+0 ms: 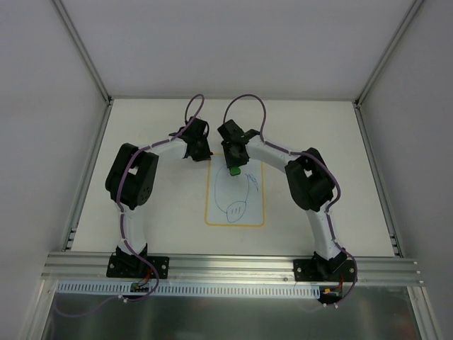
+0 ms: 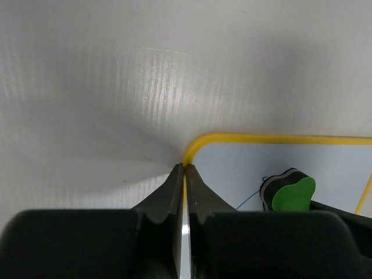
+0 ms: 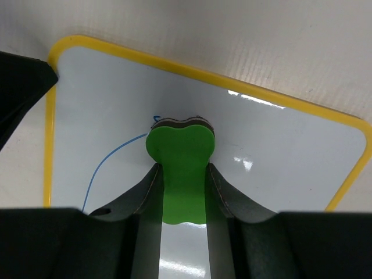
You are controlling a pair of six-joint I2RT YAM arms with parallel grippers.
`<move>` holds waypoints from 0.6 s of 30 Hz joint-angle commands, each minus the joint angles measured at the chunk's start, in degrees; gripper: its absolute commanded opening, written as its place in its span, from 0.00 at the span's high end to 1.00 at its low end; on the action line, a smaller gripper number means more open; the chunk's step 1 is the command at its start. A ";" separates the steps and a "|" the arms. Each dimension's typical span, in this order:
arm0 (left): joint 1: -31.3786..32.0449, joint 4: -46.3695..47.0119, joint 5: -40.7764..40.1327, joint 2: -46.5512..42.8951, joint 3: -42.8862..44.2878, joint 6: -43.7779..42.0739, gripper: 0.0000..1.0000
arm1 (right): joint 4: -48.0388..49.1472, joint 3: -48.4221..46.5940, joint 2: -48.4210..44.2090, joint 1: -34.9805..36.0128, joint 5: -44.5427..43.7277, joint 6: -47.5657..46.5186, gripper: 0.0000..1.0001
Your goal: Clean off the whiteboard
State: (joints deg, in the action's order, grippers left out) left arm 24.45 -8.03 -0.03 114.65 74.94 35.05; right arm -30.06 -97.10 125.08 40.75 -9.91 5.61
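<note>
The whiteboard [image 1: 221,200] lies flat mid-table, white with a yellow border, and blue pen scribbles [image 1: 236,210] mark its near half. My right gripper [image 1: 235,165] is over its far edge, shut on a green eraser [image 3: 180,152] whose dark pad faces the board [image 3: 279,145] beside a blue line [image 3: 110,160]. My left gripper [image 2: 184,167] is shut with nothing between its fingers. Its tips sit right at the yellow border of the board's far left corner [image 2: 200,142]; whether they touch it I cannot tell. The eraser [image 2: 293,193] shows to its right.
The white table [image 1: 318,142] is walled by grey panels on three sides, with a metal rail [image 1: 233,263] along the near edge at the arm bases. My left gripper's dark finger [image 3: 20,87] shows at the left edge of the right wrist view.
</note>
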 commanded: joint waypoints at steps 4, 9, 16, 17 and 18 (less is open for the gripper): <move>1.66 -3.83 1.35 1.10 -2.87 2.13 1.00 | -5.62 8.94 -2.90 -7.69 -3.62 3.27 1.00; 1.66 -3.74 2.40 1.28 -2.60 1.87 1.00 | -5.01 9.56 -3.35 -9.46 -1.43 2.74 1.00; 2.01 -3.74 4.25 1.45 -1.99 1.34 1.00 | -5.09 5.35 -0.36 -7.01 1.29 3.45 1.00; 2.10 -3.66 4.51 1.63 -1.90 1.43 1.00 | -5.18 4.73 -0.01 -6.74 1.56 3.36 1.00; 2.01 -3.66 4.60 1.63 -1.90 1.43 1.00 | -5.27 4.29 0.78 -6.39 1.91 3.53 1.00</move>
State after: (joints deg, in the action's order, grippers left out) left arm 25.54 -6.46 2.57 114.65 74.30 36.88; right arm -31.03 -92.05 121.47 32.42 -9.82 8.54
